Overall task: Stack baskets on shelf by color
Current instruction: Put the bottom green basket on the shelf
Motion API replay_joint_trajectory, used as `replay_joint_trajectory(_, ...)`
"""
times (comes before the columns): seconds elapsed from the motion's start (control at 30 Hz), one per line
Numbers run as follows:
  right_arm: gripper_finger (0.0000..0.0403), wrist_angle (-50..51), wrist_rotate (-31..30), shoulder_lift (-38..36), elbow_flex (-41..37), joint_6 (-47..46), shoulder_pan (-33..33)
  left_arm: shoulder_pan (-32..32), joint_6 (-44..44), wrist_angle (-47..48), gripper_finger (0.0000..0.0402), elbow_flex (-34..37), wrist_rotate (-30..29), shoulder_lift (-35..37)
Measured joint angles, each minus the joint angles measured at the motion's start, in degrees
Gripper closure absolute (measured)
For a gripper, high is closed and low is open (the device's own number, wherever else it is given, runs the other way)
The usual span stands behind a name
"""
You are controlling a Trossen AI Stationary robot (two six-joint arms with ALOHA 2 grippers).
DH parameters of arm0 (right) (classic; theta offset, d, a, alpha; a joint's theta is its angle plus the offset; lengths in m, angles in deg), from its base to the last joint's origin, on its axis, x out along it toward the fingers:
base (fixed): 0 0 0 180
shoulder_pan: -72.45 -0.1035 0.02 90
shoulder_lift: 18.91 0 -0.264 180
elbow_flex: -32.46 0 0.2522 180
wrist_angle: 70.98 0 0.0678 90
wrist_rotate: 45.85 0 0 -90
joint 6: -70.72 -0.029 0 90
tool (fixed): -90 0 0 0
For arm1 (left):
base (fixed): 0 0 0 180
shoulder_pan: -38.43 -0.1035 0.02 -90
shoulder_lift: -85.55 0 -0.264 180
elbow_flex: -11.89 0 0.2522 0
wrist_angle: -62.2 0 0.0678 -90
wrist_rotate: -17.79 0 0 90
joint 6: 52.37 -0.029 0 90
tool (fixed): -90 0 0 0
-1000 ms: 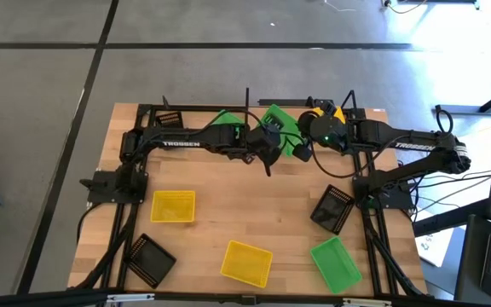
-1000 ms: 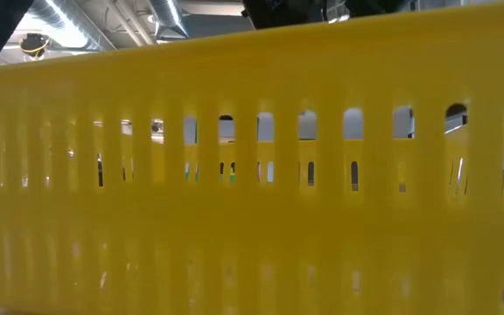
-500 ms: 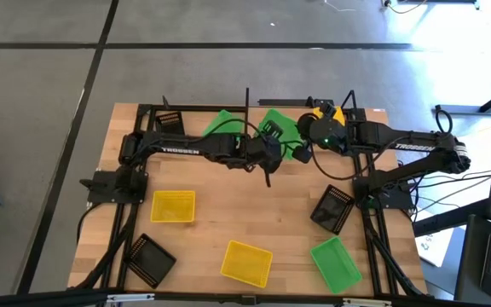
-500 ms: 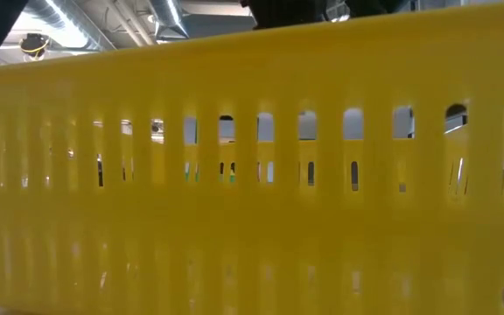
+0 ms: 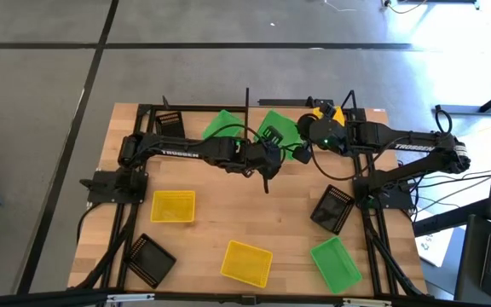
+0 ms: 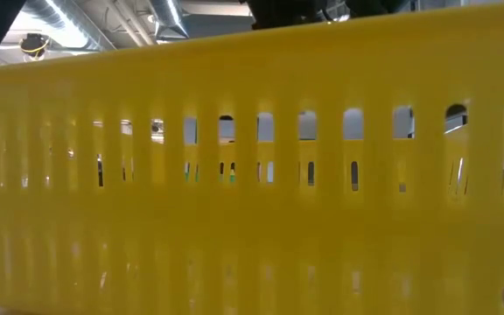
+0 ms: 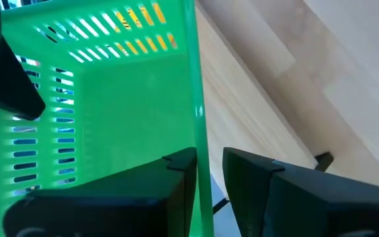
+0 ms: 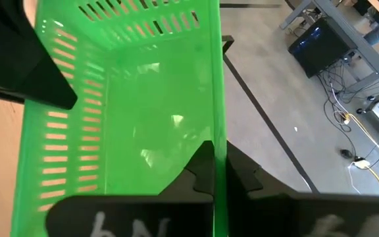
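A bright green basket [image 5: 278, 128] sits over the far middle of the table, by the shelf [image 5: 366, 112], between both grippers. My left gripper [image 7: 209, 157] reaches it from the left [image 5: 267, 155] and is part open around one long wall. My right gripper [image 8: 219, 155] comes from the right [image 5: 299, 149] and is shut on another wall. A second green basket [image 5: 222, 124] lies just to the left, partly under my left arm. A black basket [image 5: 170, 119] and a yellow basket [image 5: 327, 110] lie at the shelf's ends; the yellow one is half hidden by my right arm. My left gripper stands part open astride a long side wall [image 7: 195, 99] of the green basket at its rim, one finger [image 7: 176, 178] inside and one outside. The fingers lie along the wall. My right gripper pinches a side wall [image 8: 220, 99] of the green basket, one finger [image 8: 199, 168] inside and one outside, running along the wall.
On the tabletop lie two yellow baskets [image 5: 173, 206] [image 5: 245, 263], two black ones [image 5: 150, 258] [image 5: 332, 207] and a green one [image 5: 337, 263]. The near yellow basket's wall [image 6: 252, 175] fills the low view. Thin black shelf posts [image 5: 247, 101] stand at the far edge.
My left gripper has drifted a little toward the table's near edge, uncovering more of the second green basket behind my arm. My right arm has kept still.
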Motion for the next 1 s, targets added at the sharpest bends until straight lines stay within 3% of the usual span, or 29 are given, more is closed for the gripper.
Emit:
replay_joint_trajectory(0.67,0.0403,3.5,-5.4,5.2,-0.1,-3.0,1.2,3.4,1.9,-0.1,0.0338,-3.1,-6.0,0.2)
replay_joint_trajectory(1.0,0.0403,10.4,-7.4,3.2,-0.1,-17.2,4.0,4.6,15.7,12.0,0.0338,-12.0,-7.3,0.0)
